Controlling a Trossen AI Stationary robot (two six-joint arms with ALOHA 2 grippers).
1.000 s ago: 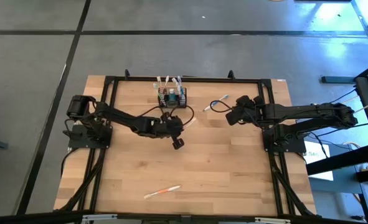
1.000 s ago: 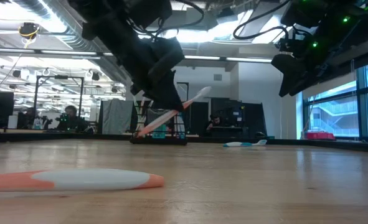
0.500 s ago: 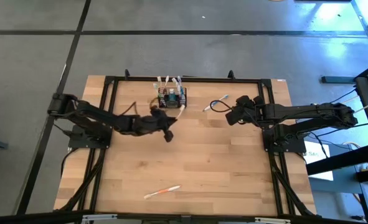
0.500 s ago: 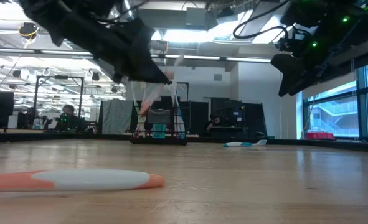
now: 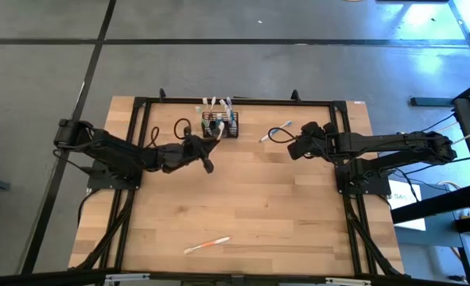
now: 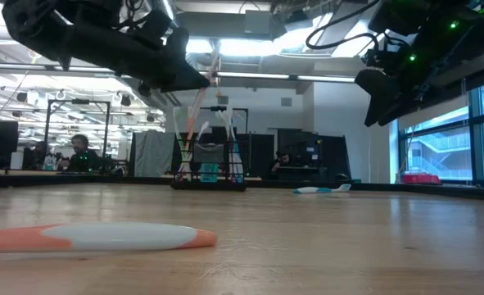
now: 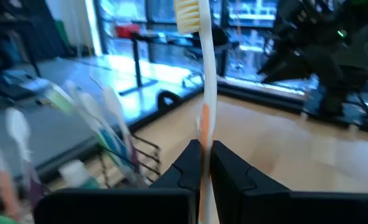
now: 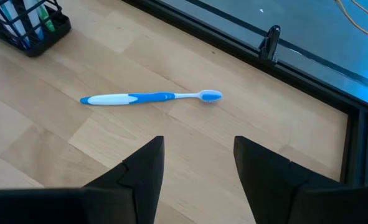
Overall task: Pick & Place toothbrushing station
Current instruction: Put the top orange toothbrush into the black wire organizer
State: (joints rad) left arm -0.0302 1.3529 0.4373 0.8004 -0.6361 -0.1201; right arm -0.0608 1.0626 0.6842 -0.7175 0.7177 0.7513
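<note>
The toothbrushing station [image 5: 220, 125], a black wire basket with several toothbrushes standing in it, sits near the table's far edge; it also shows in the low view [image 6: 209, 168]. My left gripper [image 5: 207, 156] hovers just on its near-left side, shut on a white-and-orange toothbrush [image 7: 203, 74] that stands upright, bristles up. My right gripper [image 8: 196, 163] is open in the air at the far right, to the right and near side of a blue toothbrush [image 8: 149, 98] lying flat on the table. My left gripper pinches the toothbrush's handle [image 7: 204, 127] between its two fingers, at the orange stretch below the neck. The fingers reach in level from the table's left and lie across the handle. The brush is lifted clear and stands nearly upright, head [image 7: 187, 15] above the fingers.
Another orange-and-white toothbrush [image 5: 207, 245] lies near the table's front edge, close to the low camera [image 6: 94, 238]. A black frame [image 5: 242, 101] runs round the tabletop. Bare wood [image 5: 274, 199] spreads between the arms.
My left gripper has drawn back toward the table's left and far edge, risen a little and tipped from pointing down to level. The toothbrush it holds has swung from a slant to upright beside the station. My right arm has kept still.
</note>
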